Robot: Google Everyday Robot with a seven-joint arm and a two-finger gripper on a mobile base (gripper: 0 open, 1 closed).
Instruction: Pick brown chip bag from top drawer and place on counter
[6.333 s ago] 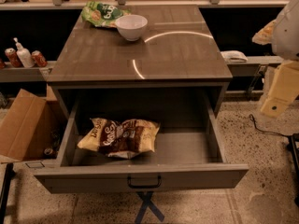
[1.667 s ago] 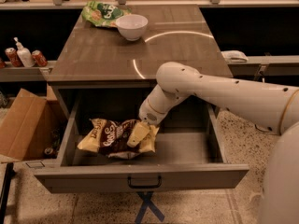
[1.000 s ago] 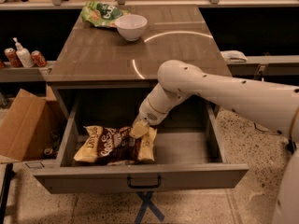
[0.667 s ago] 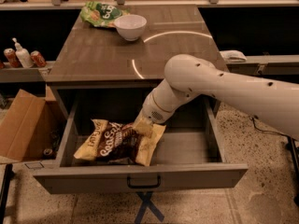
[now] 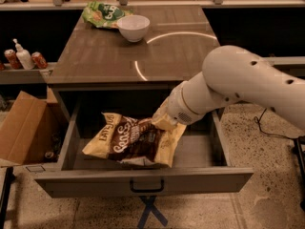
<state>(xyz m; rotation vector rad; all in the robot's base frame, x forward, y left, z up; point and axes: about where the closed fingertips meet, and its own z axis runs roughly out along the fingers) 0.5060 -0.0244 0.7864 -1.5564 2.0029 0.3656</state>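
Top drawer (image 5: 209, 178) pulled fully out from under the counter (image 5: 105, 56), small black handle (image 5: 147, 187) centred on the front panel. White arm (image 5: 238, 80) enters from the right and angles down into the drawer. Gripper (image 5: 164, 122) sits low in the drawer opening, right of centre, just under the counter's front edge. Fingers pinched on the upper right edge of the brown chip bag (image 5: 133, 140). Bag hangs tilted from that hold, left side raised, lower right corner drooping toward the drawer floor; dark-brown panel with white lettering faces the camera, pale-yellow margins crumpled. Cannot tell whether its lower edge touches the drawer floor. Bag lies within the drawer's outline, nearer the front than the back, roughly mid-width. On the counter, far end: white bowl (image 5: 133, 27), and a green chip bag (image 5: 102, 14) just behind and left of it, the two nearly touching. Left of the cabinet, a ledge carries two red cans (image 5: 9, 58) and a pump bottle (image 5: 22, 56) between them. Open cardboard box (image 5: 21, 132) on the floor beside the drawer's left wall. Blue tape cross (image 5: 151, 213) on the speckled floor below the handle.
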